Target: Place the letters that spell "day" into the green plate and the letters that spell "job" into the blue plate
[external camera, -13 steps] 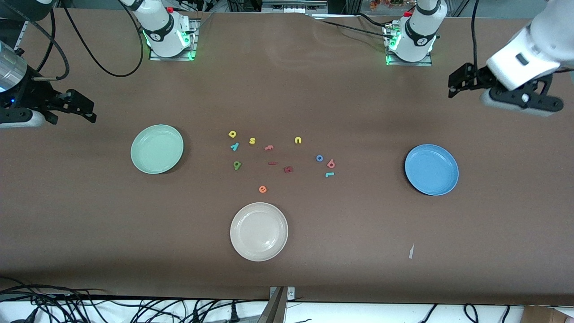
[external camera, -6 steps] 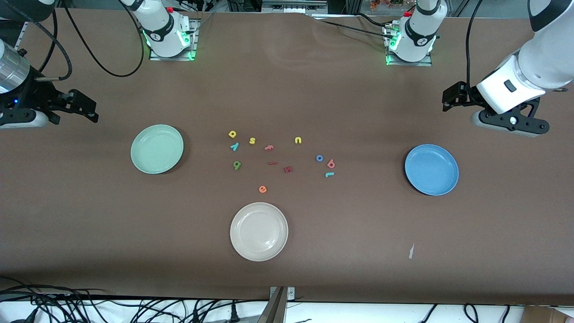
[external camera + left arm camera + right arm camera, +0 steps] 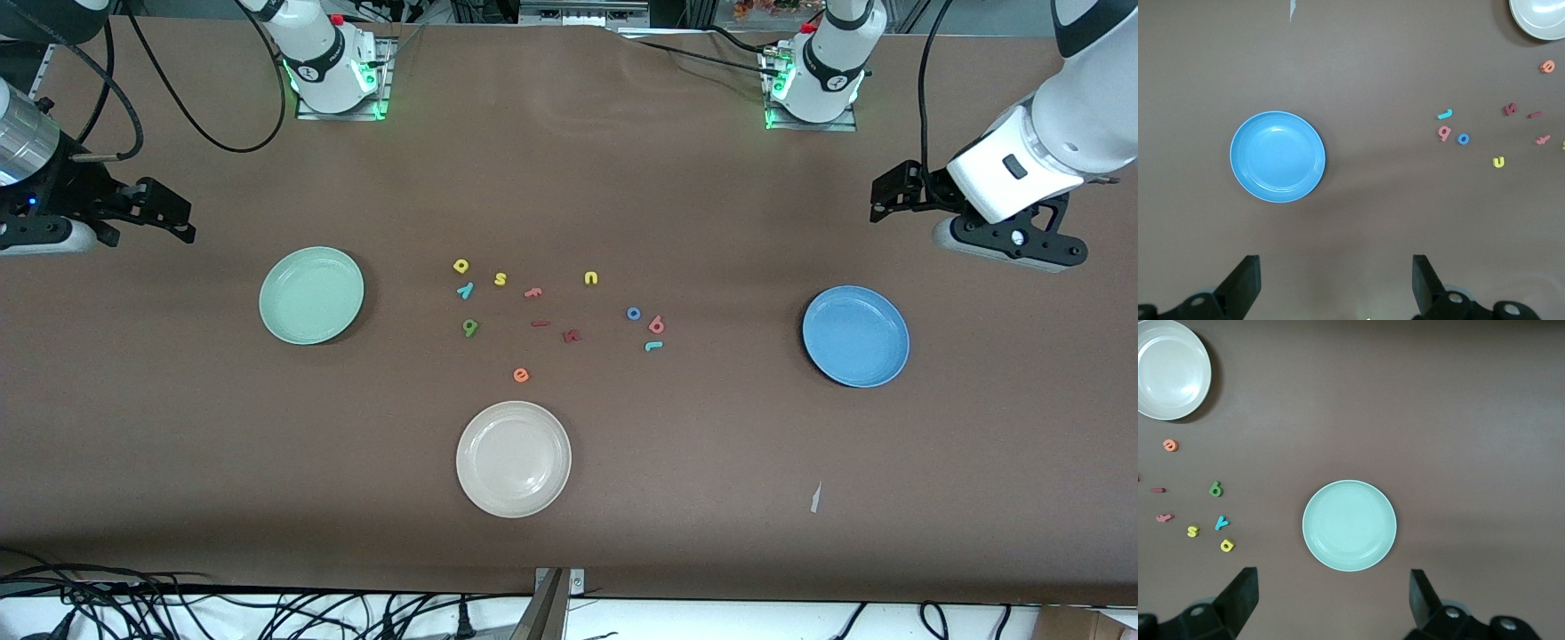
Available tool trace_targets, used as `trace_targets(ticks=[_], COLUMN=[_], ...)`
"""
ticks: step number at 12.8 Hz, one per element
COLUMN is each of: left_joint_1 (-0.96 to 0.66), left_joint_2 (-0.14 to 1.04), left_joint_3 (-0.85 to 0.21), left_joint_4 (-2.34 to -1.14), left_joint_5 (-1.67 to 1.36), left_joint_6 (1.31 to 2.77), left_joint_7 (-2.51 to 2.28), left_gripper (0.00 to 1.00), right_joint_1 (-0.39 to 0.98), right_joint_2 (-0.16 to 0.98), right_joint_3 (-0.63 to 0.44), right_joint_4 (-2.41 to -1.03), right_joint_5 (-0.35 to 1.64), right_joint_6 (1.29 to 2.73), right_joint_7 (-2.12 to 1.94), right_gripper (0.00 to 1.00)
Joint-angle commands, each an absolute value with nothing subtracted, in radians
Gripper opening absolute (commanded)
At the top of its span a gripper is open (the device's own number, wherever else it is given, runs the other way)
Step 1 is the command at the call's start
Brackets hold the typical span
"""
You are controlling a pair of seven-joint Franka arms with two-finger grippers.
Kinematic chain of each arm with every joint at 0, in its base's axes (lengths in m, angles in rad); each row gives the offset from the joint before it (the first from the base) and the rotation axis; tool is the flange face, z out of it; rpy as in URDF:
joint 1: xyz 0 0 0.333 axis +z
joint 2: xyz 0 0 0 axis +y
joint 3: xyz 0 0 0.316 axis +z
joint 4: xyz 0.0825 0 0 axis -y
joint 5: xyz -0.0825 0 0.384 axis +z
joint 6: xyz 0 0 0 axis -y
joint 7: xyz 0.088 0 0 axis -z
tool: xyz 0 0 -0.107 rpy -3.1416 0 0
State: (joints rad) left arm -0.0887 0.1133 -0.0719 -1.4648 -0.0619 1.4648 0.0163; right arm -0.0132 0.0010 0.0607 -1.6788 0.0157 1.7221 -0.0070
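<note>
The green plate (image 3: 311,295) (image 3: 1349,525) lies toward the right arm's end, the blue plate (image 3: 855,336) (image 3: 1277,157) toward the left arm's end. Between them on the table lie yellow "a" (image 3: 460,265), teal "y" (image 3: 465,290), green "d" (image 3: 470,328), blue "o" (image 3: 633,313), pink "b" (image 3: 657,324) and teal "j" (image 3: 653,346). My left gripper (image 3: 892,191) (image 3: 1336,280) hangs open and empty over bare table beside the blue plate. My right gripper (image 3: 178,218) (image 3: 1333,597) hangs open and empty beside the green plate.
A cream plate (image 3: 513,459) sits nearer the front camera than the letters. Other letters lie among the task's: yellow "s" (image 3: 500,279), yellow "u" (image 3: 591,278), orange "e" (image 3: 521,375) and dark red ones (image 3: 572,335). A paper scrap (image 3: 814,498) lies near the front edge.
The left gripper has come lower and slightly toward the table's middle. The right gripper has barely shifted. Plates and letters have not moved.
</note>
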Motion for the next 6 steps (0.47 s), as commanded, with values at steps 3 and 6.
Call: trace_targets(ticks=[3,6], left_joint_1=[-0.083,-0.083], left_joint_2=[0.065,-0.024], left_joint_3=[-0.023,0.081], left_joint_4=[-1.506,-1.636], left_joint_5=[0.002,-0.086], left_joint_6=[1.559,1.581], left_joint_7=[0.015,0.02], left_gripper=[1.0,1.0], right_joint_1=[-0.02,-0.02], right_joint_2=[-0.015,-0.026], right_joint_3=[0.057,0.025], right_joint_4=[-1.686,-1.684], right_joint_5=[0.017,0.02], right_joint_6=[1.759,1.755], right_joint_7=[-0.002,-0.002], right_gripper=[1.0,1.0])
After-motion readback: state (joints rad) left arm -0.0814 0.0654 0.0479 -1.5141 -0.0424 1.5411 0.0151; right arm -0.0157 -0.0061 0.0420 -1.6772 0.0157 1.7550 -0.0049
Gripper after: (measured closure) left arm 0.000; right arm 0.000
